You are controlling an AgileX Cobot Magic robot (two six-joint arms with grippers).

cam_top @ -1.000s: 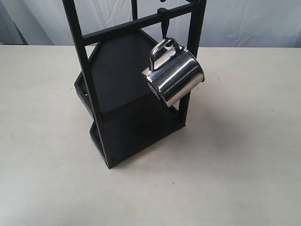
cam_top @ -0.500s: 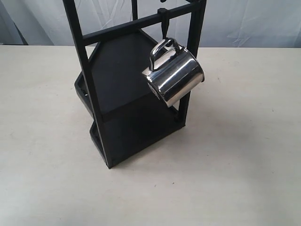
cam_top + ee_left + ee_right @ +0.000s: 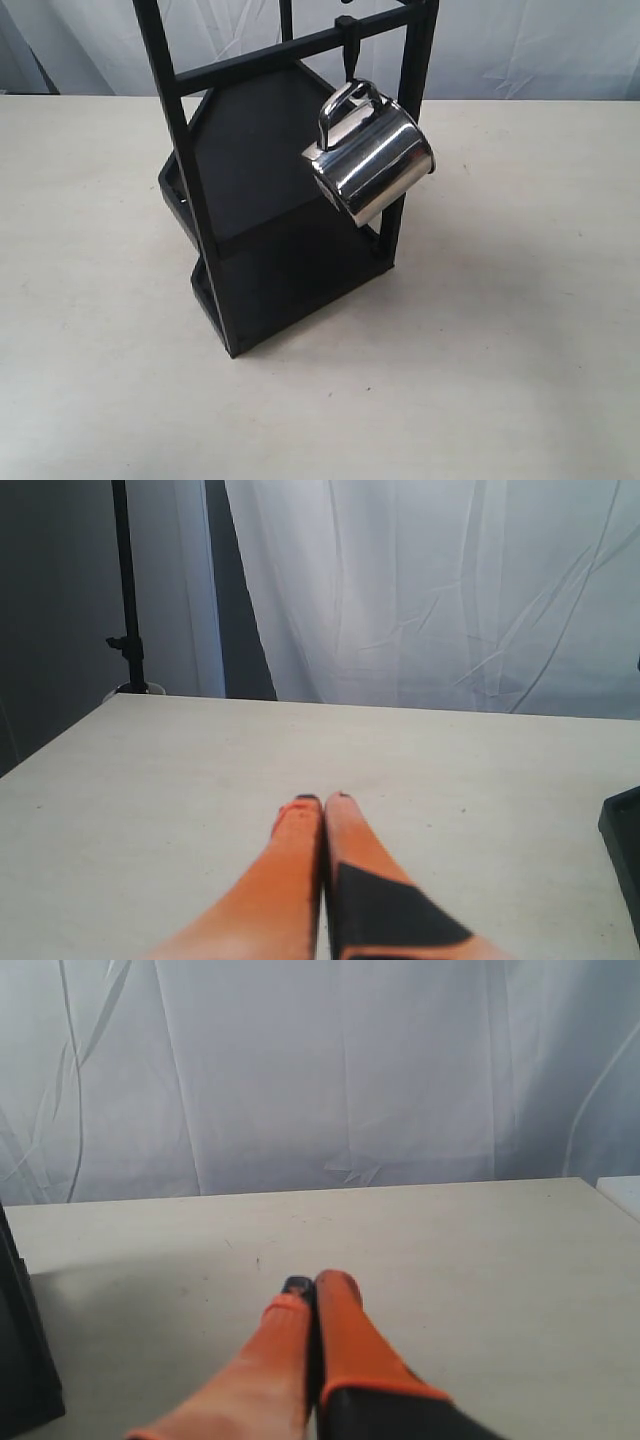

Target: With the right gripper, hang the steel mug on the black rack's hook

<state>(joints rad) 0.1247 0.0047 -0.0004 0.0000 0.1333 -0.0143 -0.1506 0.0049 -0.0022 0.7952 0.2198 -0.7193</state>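
Observation:
The shiny steel mug hangs tilted by its looped handle from the slim black hook on the crossbar of the black rack, which stands mid-table in the exterior view. Neither gripper shows in that view. In the right wrist view my right gripper is shut, its orange pads pressed together over bare table, holding nothing, with an edge of the black rack at the frame's side. In the left wrist view my left gripper is shut and empty too, with a corner of the black rack at the far side.
The pale table spreads around the rack. White curtains hang behind the table. A dark stand pole rises beyond the table's edge in the left wrist view.

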